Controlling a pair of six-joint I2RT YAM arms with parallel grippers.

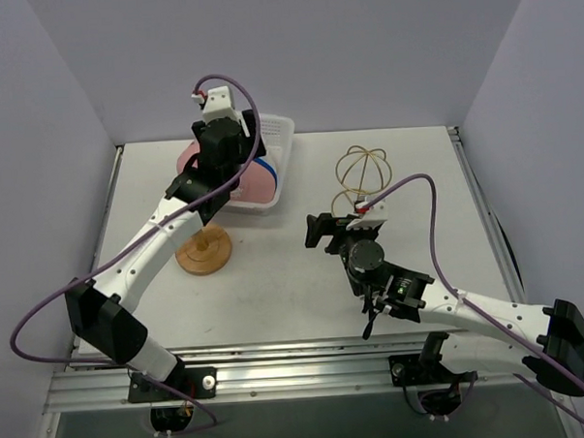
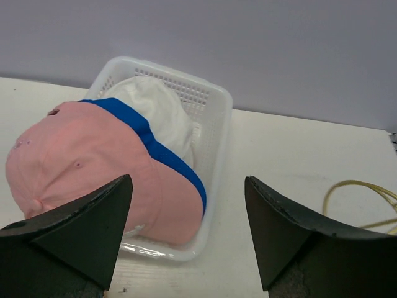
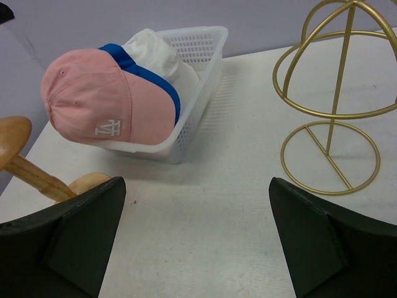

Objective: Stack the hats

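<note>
The hats lie piled in a white mesh basket. A pink cap is on top, a royal blue cap shows as a band beneath it, and an off-white hat is at the bottom. From the right wrist the same pile shows as pink cap, blue cap and off-white hat. My left gripper hovers open above the basket's near corner, holding nothing. My right gripper stands open over bare table right of the basket, nothing between its fingers.
A gold wire dome frame stands right of the basket, close beside my right gripper. A wooden stand with a round base sits in front of the basket. Walls close in the table at the back and sides.
</note>
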